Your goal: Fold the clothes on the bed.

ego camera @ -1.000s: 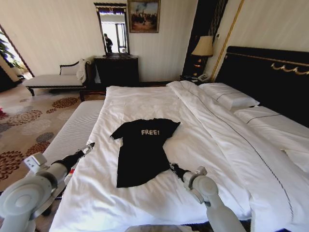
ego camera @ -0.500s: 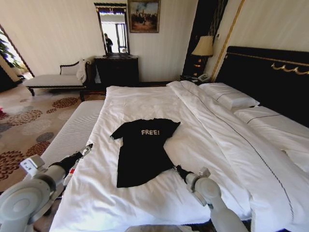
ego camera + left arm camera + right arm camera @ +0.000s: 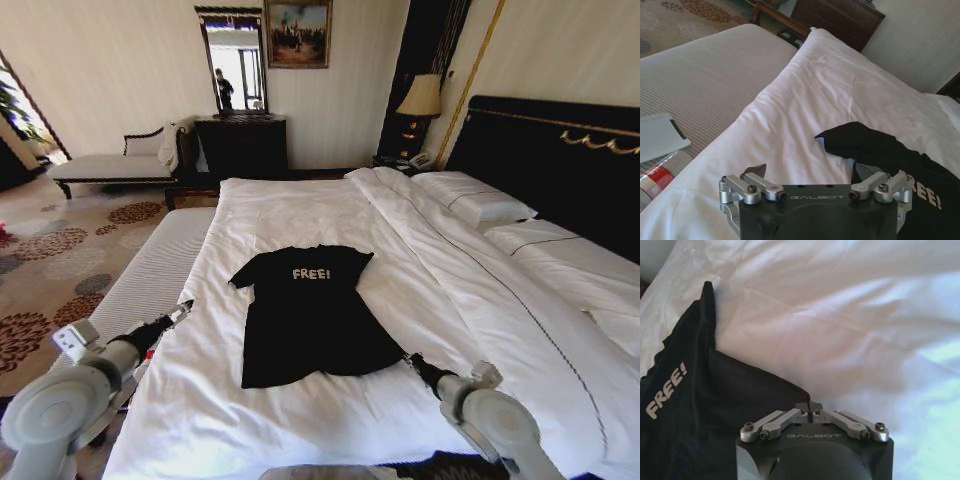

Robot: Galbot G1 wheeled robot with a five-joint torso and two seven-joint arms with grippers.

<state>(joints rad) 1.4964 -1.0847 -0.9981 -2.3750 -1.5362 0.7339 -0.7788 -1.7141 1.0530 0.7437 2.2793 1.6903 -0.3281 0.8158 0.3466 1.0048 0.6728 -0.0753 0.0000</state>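
Observing: we see the soft black short-sleeved T-shirt with white "FREE!" chest lettering lying flat on the white duvet of the large bed, collar toward 12 o'clock.
Right gripper: fingers pinched together on the T-shirt's hem corner at the garment's 4 o'clock, that corner drawn out sideways.
Left gripper: fingers spread wide, holding nothing, at the garment's 9 o'clock over the bed's edge, near the sleeve.
Beside bed: we note a grey striped bench.
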